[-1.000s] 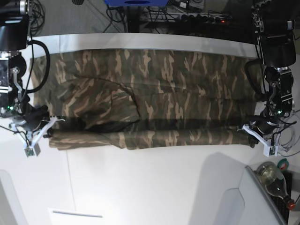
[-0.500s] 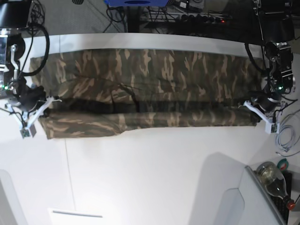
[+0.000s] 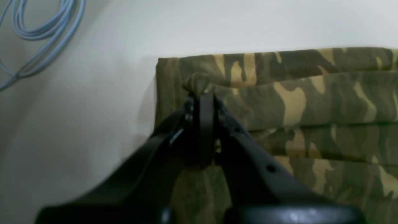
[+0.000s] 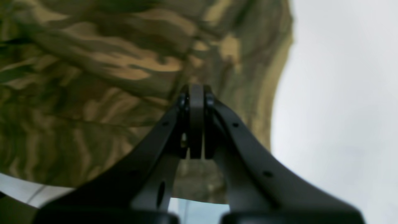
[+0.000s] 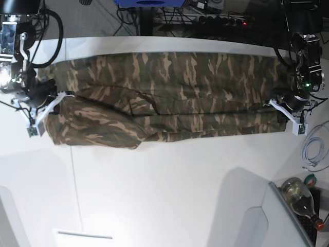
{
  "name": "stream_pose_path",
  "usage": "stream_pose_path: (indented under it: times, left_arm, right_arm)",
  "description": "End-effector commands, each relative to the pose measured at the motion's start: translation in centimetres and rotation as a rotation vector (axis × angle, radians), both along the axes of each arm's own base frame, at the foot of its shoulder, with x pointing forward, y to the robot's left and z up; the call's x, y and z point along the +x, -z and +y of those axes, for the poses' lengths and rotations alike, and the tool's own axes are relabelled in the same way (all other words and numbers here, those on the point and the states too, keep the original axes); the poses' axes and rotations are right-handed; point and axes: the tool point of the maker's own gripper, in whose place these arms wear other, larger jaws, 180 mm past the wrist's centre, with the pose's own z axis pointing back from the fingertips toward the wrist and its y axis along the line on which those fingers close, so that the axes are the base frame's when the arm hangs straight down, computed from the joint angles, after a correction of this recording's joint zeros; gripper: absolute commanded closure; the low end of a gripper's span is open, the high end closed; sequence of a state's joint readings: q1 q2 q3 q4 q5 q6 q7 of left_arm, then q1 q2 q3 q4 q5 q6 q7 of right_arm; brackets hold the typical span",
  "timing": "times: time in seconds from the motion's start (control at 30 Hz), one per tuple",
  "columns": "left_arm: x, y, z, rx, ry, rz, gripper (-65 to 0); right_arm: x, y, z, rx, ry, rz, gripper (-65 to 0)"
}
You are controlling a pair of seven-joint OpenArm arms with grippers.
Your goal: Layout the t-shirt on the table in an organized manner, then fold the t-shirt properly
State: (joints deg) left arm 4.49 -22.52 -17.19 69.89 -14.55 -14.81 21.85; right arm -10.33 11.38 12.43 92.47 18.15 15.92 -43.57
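Both my grippers, left (image 5: 291, 114) and right (image 5: 45, 107), clench the shirt (image 5: 169, 98) by the table's (image 5: 169, 195) far edge; lengthwise fold under way, crossfolds remain.

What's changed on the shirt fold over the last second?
Both arms carried the t-shirt's near edge toward the table's far side, so the lifted flap now lies over the rest. Left gripper and right gripper stay shut on cloth. Bottle and cable unmoved.
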Motion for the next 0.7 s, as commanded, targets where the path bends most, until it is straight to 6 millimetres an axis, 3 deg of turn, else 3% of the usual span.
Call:
stream_pose_path:
  times: [0.0, 0.07, 0.2, 0.27, 0.4, 0.67]
  left_arm:
    - [0.9, -1.5, 0.7, 0.021, -0.003, -0.049, 0.0]
    - [0.9, -1.4, 0.6, 0.02, 0.0, -0.045, 0.0]
    - [1.0, -1.5, 0.6, 0.02, 0.0, -0.047, 0.0]
    - [1.0, -1.5, 0.6, 0.02, 0.0, -0.048, 0.0]
    - [1.2, -1.6, 0.6, 0.02, 0.0, -0.051, 0.0]
    - [1.1, -1.5, 0.8, 0.019, -0.006, -0.049, 0.0]
  right_arm:
    - [1.1, -1.0, 0.1, 0.011, 0.002, -0.047, -1.1]
    - [1.0, -0.9, 1.3, 0.042, 0.007, -0.048, -6.9]
    - [0.9, -0.5, 2.5, 0.058, -0.008, -0.039, -30.0]
    - [0.6, -0.1, 4.0, 0.058, -0.063, -0.025, -36.5]
    - [0.2, 0.5, 4.8, 0.037, -0.128, 0.002, -38.0]
    - [0.6, 3.0, 4.1, 0.047, -0.1, 0.068, -38.0]
